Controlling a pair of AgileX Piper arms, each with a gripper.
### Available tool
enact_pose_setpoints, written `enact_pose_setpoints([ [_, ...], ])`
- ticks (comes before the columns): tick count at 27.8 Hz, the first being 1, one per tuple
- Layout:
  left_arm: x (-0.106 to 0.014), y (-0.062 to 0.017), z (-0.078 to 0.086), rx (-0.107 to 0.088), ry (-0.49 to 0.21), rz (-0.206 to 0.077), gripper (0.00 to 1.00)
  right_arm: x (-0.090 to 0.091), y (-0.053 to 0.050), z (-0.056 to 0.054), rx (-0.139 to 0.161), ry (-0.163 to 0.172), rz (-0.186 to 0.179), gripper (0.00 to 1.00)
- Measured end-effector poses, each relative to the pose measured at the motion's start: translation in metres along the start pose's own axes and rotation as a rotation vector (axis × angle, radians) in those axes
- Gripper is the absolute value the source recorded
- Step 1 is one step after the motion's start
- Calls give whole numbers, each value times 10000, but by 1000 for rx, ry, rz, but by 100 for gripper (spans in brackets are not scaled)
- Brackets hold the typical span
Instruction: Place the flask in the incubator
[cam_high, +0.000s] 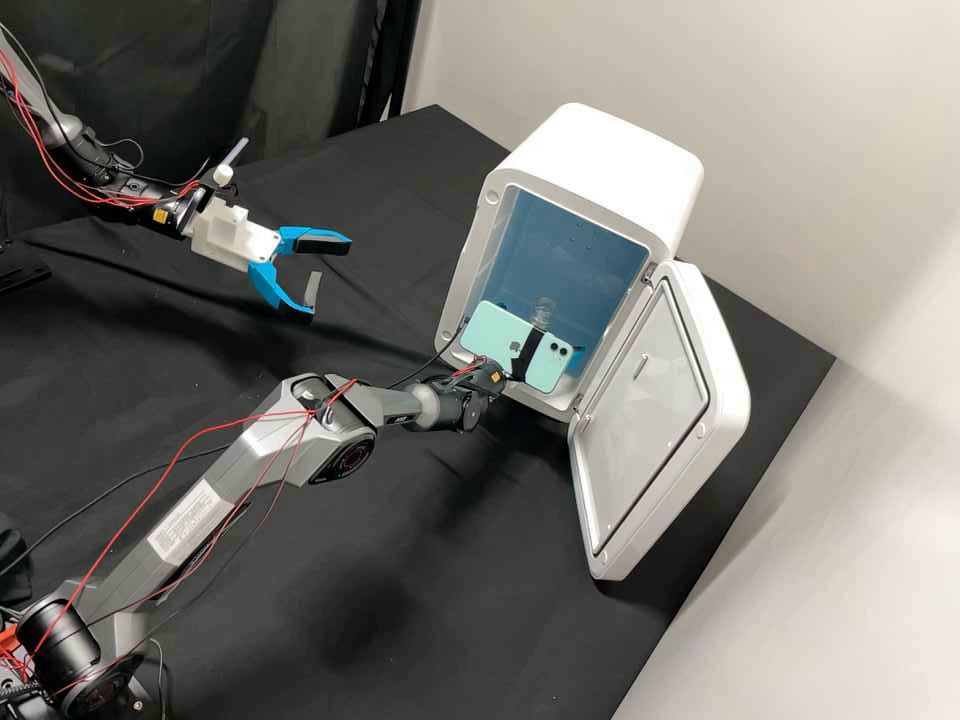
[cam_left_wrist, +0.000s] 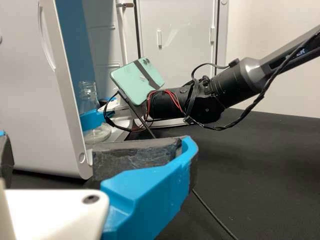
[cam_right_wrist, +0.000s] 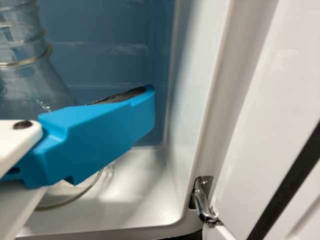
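A pale green phone (cam_high: 515, 345) strapped to the right arm's wrist sits just behind the right gripper (cam_left_wrist: 95, 120), partly covering the mouth of the white incubator (cam_high: 600, 170). Its door (cam_high: 660, 420) hangs wide open beside them. The flask (cam_right_wrist: 25, 75), clear glass with a ribbed neck, stands upright on the incubator's floor just beside that gripper; it is not clasped, the gripper being open. The left gripper (cam_high: 325, 268) hangs spread and empty, well apart from the incubator.
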Motion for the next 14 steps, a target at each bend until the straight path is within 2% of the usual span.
enact_pose_setpoints([
  [4,-4,11,3,1,-1,4,100,0,0,0,7,0,0,100],
  [6,-11,33,16,3,-4,10,100,-4,19,-17,7,3,3,100],
  [8,-11,33,16,3,-4,10,100,-15,65,-59,19,12,11,100],
  [10,-11,31,16,3,-3,8,100,-24,114,-114,35,45,32,100],
  [14,-11,31,16,3,-3,8,100,-47,211,-137,52,80,65,100],
])
